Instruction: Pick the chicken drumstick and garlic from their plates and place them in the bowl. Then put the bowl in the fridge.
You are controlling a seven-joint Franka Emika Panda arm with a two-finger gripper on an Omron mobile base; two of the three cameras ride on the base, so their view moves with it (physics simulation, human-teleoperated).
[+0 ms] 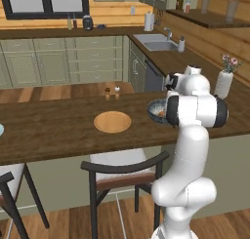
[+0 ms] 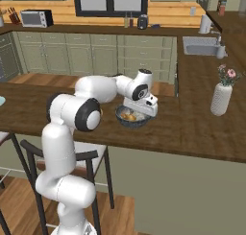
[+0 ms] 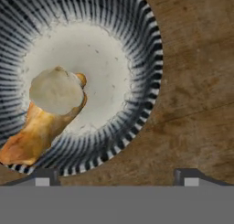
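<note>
Hovering wide apart and empty, the jaws (image 3: pixel 116 177) hung just above the bowl (image 3: pixel 137 58), which sat on the table (image 3: pixel 196 104) holding the drumstick (image 3: pixel 32 136) with the garlic (image 3: pixel 55 91) resting on it. A tan plate (image 1: pixel 112 122) lay to the left.

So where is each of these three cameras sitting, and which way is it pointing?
Left base view: behind the arm's left, facing forward over the counter; the white arm rises lower right, hiding part of the bowl.
Right base view: behind its right; the arm rises lower left and bends over the bowl.
Hand view: on the hand, looking down into the bowl; open end effector at the bottom.
All three share the bowl.
</note>
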